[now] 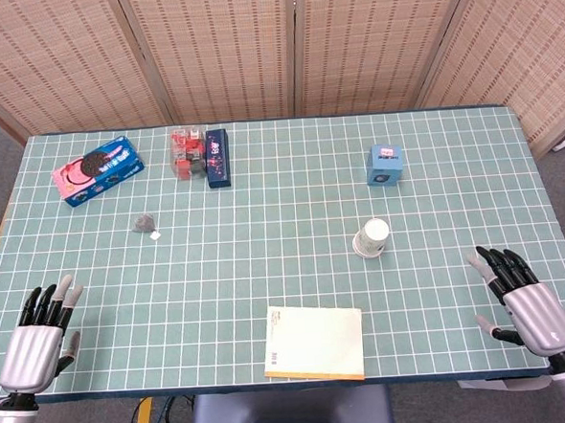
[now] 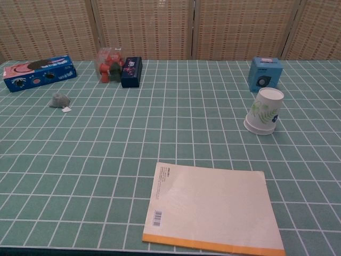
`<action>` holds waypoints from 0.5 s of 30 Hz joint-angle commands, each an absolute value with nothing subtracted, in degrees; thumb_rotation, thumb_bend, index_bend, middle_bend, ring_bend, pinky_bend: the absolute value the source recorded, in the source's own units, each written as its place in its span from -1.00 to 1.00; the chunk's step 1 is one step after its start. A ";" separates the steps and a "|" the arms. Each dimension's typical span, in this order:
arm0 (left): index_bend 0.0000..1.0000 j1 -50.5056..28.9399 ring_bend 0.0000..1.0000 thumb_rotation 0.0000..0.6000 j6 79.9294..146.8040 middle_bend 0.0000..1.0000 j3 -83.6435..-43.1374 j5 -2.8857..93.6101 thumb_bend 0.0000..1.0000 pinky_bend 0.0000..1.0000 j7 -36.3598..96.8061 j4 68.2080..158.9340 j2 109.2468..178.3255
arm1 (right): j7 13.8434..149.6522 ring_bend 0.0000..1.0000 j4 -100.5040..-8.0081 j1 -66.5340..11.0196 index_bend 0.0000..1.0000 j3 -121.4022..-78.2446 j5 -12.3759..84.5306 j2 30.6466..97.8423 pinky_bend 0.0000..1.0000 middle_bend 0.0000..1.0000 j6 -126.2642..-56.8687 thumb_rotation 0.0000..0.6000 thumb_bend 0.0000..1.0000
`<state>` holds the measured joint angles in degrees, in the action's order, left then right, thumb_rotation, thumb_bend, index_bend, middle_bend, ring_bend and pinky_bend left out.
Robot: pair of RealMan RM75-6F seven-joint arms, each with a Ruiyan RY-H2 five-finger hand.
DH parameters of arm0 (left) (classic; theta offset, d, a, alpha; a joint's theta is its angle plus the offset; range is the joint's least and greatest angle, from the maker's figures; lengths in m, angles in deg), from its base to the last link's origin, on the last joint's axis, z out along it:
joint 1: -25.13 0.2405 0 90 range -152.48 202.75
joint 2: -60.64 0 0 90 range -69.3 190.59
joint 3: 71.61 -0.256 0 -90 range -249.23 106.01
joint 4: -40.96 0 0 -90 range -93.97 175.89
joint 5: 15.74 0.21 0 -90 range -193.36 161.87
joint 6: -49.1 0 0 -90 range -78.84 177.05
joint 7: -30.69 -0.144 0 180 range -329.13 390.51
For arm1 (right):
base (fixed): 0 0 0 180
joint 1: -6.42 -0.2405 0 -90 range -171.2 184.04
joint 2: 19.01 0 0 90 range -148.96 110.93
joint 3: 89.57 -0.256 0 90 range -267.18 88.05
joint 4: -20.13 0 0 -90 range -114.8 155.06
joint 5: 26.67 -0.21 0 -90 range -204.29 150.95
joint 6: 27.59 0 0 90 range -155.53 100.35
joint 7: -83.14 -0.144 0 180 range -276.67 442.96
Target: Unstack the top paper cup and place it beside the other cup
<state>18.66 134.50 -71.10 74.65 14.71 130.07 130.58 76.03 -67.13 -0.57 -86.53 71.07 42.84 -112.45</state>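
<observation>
A stack of white paper cups [image 1: 371, 238] with a green leaf print [image 2: 264, 111] stands upside down on the right half of the table, the top cup seated over the lower one. My left hand [image 1: 39, 337] hovers at the near left corner with fingers spread and nothing in it. My right hand [image 1: 524, 302] hovers at the near right edge, fingers apart and empty, well to the right of the cups and nearer me than they are. Neither hand appears in the chest view.
A cream notebook [image 1: 314, 342] lies at the near middle. A small blue box [image 1: 385, 165] stands behind the cups. At the far left lie a blue cookie box [image 1: 98, 170], a red packet [image 1: 187, 151], a dark blue box [image 1: 218, 158] and a grey wad [image 1: 145, 223].
</observation>
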 commanded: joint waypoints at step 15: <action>-1.00 18.59 -1.00 1.00 134.26 -1.00 -70.56 73.43 -0.01 -1.00 17.03 130.27 129.84 | 76.47 -1.00 -70.39 -6.16 -1.00 -89.80 65.31 40.72 -1.00 -1.00 -102.78 1.00 -0.59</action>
<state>18.60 134.30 -70.64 73.57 16.84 130.23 129.92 76.07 -68.95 -4.71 -88.76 66.59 41.64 -104.61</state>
